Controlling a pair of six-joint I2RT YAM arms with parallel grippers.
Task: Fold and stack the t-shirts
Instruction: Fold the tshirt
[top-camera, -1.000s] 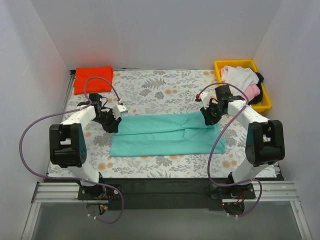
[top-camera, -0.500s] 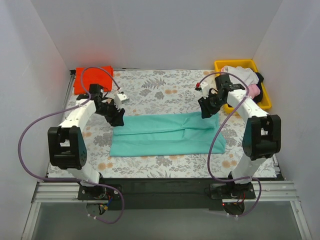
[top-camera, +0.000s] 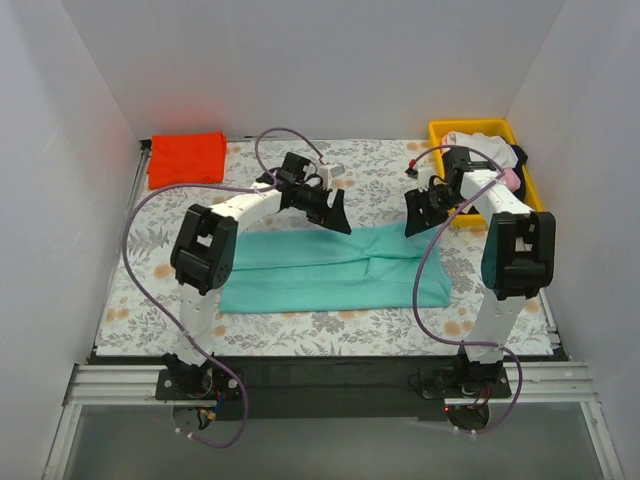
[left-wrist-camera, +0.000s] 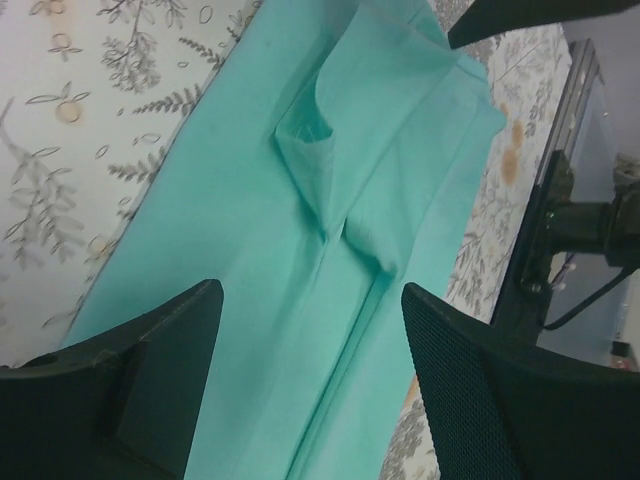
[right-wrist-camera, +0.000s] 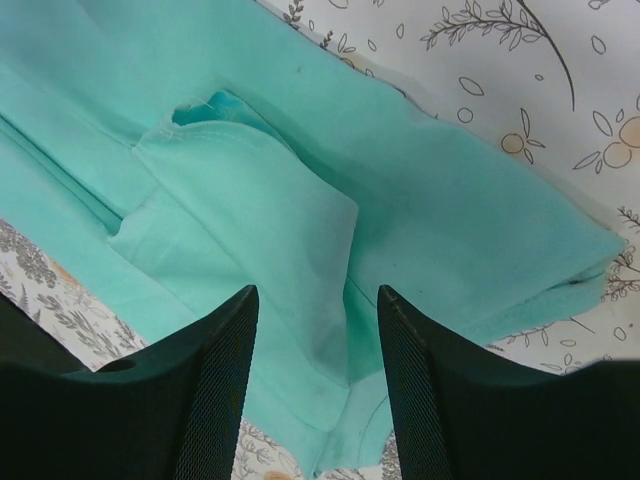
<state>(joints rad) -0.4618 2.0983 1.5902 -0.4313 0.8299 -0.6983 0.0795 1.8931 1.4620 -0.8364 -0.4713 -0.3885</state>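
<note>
A teal-green t-shirt (top-camera: 335, 268) lies folded into a long band across the patterned cloth, its sleeve fold near the right end. My left gripper (top-camera: 335, 212) hovers open above the band's upper edge near the middle; from the left wrist camera the teal shirt (left-wrist-camera: 300, 200) fills the gap between its spread fingers (left-wrist-camera: 150, 370). Over the shirt's upper right corner my right gripper (top-camera: 417, 215) is open too, with the teal shirt (right-wrist-camera: 300, 230) lying below it. A folded red-orange t-shirt (top-camera: 186, 158) rests at the back left.
A yellow tray (top-camera: 530, 205) at the back right holds white, pink and black shirts (top-camera: 480, 152). The grey-and-orange fern-patterned cloth (top-camera: 300, 175) covers the table. White walls close in on the left, back and right sides.
Both grippers have opened and let go of the teal shirt. The left arm swung right from the shirt's left end to its middle. The right gripper lifted back slightly.
</note>
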